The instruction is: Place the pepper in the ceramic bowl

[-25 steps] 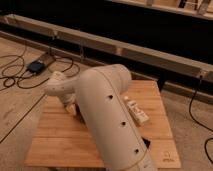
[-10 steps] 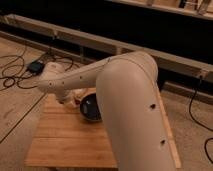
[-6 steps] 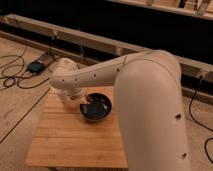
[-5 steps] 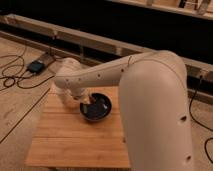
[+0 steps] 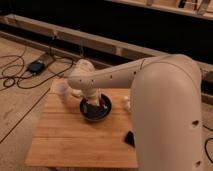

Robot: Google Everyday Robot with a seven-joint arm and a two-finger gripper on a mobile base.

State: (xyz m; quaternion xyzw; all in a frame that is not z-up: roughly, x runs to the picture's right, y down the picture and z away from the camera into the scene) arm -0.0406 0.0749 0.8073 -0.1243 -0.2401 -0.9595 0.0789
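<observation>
Arm pose: from my end the arm (image 5: 165, 95) fills the right side of the view. The fat near segment rises from the bottom right, bends at the top, and a slimmer link runs left and slightly down across the table to the wrist (image 5: 86, 80). The wrist turns down over the bowl.

Gripper: the gripper (image 5: 94, 106) hangs off the wrist over the bowl, high enough that it sits above the rim. I see pale finger shapes against the dark bowl and that's about it, so I can't tell how they stand or what they've got.

Bowl: the bowl (image 5: 106, 113) is glossy black and sits on the table a bit left of centre, toward the far half.

Pepper: I can't pick it out anywhere. If it's at the gripper, it's lost under the wrist and against the dark bowl.

Cup: a pale cup (image 5: 63, 91) sits just left of the bowl, under the wrist link, near the far left corner.

Other bits: a small white thing (image 5: 126, 102) peeks out just right of the bowl beside the big segment, and a small flat black object (image 5: 129, 138) lies nearer me, right against the arm.

Table: slatted wood table (image 5: 70, 137).

Floor: a black box (image 5: 36, 66) with cables, far left.
</observation>
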